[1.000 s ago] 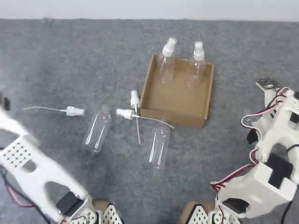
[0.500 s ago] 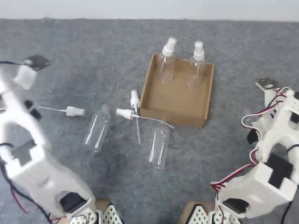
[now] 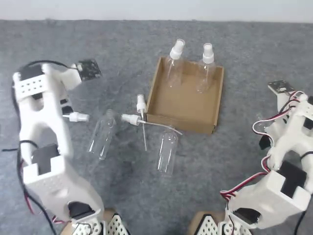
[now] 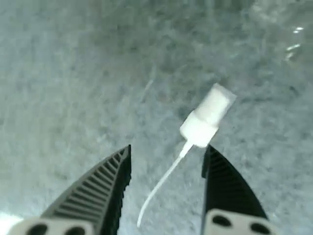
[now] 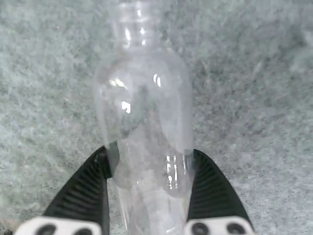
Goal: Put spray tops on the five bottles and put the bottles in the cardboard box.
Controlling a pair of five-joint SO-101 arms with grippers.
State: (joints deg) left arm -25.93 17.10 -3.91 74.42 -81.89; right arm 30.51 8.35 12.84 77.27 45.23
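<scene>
My left gripper (image 4: 167, 149) stands open just above a white spray top (image 4: 205, 122) with a long thin tube, which lies on the grey mat between its fingers. The high view has the left arm (image 3: 44, 112) over that spray top (image 3: 79, 117). My right gripper (image 5: 150, 151) is shut on a clear capless bottle (image 5: 144, 107). Two capless bottles (image 3: 101, 134) (image 3: 166, 152) lie on the mat. Two more spray tops (image 3: 141, 104) (image 3: 130, 119) lie by the cardboard box (image 3: 181, 122). Inside it are two bottles with spray tops (image 3: 174, 63) (image 3: 206, 68).
The right arm (image 3: 288, 147) stands at the right edge of the mat, apart from the box. Grey carpet covers the whole table, with free room behind the box and between the arms at the front.
The left arm has swung from the front left corner out over the spray top at the left. The right arm and the other objects have kept still.
</scene>
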